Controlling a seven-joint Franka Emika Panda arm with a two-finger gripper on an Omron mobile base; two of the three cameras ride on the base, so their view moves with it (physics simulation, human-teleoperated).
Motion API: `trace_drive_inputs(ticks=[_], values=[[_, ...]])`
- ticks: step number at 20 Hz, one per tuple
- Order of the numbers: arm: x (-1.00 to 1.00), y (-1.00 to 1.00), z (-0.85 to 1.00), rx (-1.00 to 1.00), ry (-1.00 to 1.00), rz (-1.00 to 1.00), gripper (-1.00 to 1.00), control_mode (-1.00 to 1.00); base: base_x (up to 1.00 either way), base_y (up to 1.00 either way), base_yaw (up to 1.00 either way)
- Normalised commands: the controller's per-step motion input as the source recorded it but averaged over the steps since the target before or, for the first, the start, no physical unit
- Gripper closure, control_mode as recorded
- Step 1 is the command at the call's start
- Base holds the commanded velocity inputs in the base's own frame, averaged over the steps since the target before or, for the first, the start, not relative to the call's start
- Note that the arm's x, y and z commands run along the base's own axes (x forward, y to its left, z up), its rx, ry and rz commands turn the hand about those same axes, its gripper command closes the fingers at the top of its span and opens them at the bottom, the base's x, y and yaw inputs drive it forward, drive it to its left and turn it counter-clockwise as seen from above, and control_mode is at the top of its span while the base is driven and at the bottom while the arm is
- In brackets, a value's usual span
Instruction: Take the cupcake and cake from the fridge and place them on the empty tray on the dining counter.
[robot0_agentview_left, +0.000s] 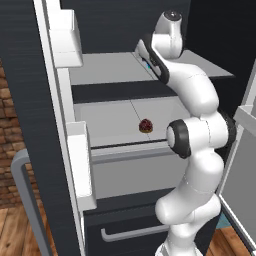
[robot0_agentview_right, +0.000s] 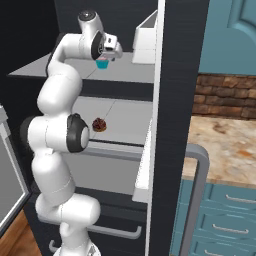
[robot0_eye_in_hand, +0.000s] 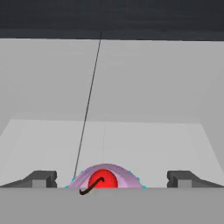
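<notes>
The fridge (robot0_agentview_left: 20, 75) stands open in front of me. On its upper shelf sits the cupcake (robot0_agentview_right: 102, 65), teal wrapper below, and its pink frosting and red dot (robot0_eye_in_hand: 104, 179) show in the hand view. My gripper (robot0_eye_in_hand: 111, 180) hangs open right over it, one fingertip (robot0_eye_in_hand: 41, 179) on each side, neither touching it. From the right base view the gripper (robot0_agentview_right: 104, 59) points down onto the cupcake. One shelf lower, the small dark brown cake (robot0_agentview_left: 145, 125) (robot0_agentview_right: 99, 124) rests alone near the shelf's front. The tray is out of view.
The fridge doors (robot0_agentview_right: 180, 75) swing out on both sides, with white door bins (robot0_agentview_left: 67, 37). Below the shelves is a drawer with a grey handle (robot0_agentview_left: 132, 232). At right a beige marble counter (robot0_agentview_right: 225, 140) on teal drawers; I cannot tell if it is the dining counter.
</notes>
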Motion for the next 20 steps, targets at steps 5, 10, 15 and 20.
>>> trace_drive_inputs(ticks=[5, 10, 15, 20], values=[[0.06, 0.0, -0.03, 0.0, 0.04, -0.01, -1.0, -1.0, 0.0, 0.0, 0.0], [-0.08, 0.0, 0.0, 0.0, 0.03, -0.04, 1.0, -1.0, 0.0, 0.0, 0.0], [-0.16, 0.0, -0.38, -0.01, 0.05, -0.04, 1.0, -1.0, 0.0, 0.0, 0.0], [-0.16, 0.0, -0.17, 0.0, 0.0, 0.0, 1.0, -1.0, 0.0, 0.0, 0.0]])
